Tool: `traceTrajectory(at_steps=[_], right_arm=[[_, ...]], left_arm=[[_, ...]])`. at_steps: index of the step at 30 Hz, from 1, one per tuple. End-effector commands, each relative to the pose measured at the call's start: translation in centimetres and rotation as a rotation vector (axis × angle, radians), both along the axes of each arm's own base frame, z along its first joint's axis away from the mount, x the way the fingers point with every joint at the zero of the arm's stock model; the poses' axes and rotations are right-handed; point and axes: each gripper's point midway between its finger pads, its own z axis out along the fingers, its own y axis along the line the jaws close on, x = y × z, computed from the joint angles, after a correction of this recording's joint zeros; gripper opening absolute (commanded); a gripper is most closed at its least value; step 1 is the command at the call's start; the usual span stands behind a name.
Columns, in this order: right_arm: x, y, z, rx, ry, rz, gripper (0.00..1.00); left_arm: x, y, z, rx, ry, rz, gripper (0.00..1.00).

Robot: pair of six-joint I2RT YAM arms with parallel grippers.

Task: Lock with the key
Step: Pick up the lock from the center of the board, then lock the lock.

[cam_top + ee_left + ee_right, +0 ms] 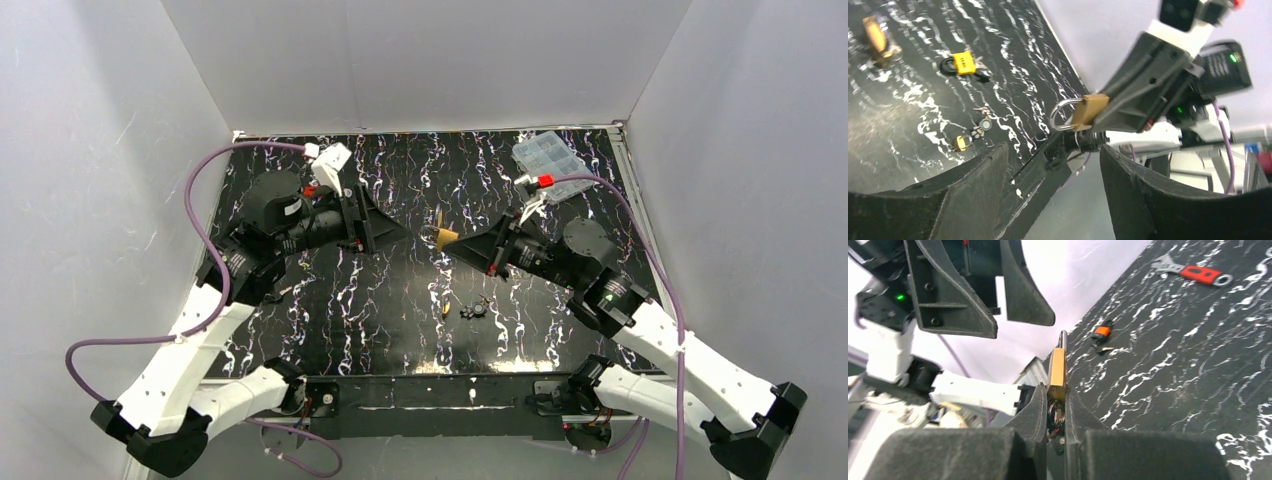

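My right gripper [1056, 390] is shut on the lock [1057, 371], a small brass padlock held in the air with its silver shackle [1063, 115] pointing at the left arm. The key's ring [1055, 413] sits between the right fingers just behind the lock's base; the key's blade is hidden. In the top view the lock [446, 238] hangs over the middle of the table at the tip of the right gripper [462, 246]. My left gripper [1053, 150] faces it a short way off, open, with nothing between its fingers [398, 232].
Lying on the black marbled table are a yellow padlock [964, 63], a small brass lock with keys [968, 139], an orange lock [1102, 331] and a red-handled wrench [1198, 272]. A clear compartment box [550, 160] stands at the back right. White walls enclose the table.
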Motion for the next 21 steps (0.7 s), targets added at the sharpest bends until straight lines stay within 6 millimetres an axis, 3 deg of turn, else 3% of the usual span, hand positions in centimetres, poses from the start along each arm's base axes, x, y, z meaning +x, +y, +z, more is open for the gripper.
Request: traceTrajectory(at_steps=[1, 9, 14, 21], right_arm=[[-3.7, -0.9, 3.7, 0.13, -0.033, 0.202, 0.01], [-4.7, -1.4, 5.8, 0.147, -0.059, 0.263, 0.01], [-4.0, -1.4, 6.4, 0.143, -0.068, 0.245, 0.01], [-3.0, -1.9, 6.2, 0.136, -0.067, 0.194, 0.01]], left_arm=[[-2.7, -1.6, 2.1, -0.009, -0.136, -0.286, 0.63], [-2.9, -3.8, 3.4, -0.098, -0.071, -0.436, 0.48], [-2.9, -4.7, 4.6, -0.151, -0.058, -0.5, 0.37], [-3.2, -4.8, 4.8, -0.165, -0.043, -0.53, 0.23]])
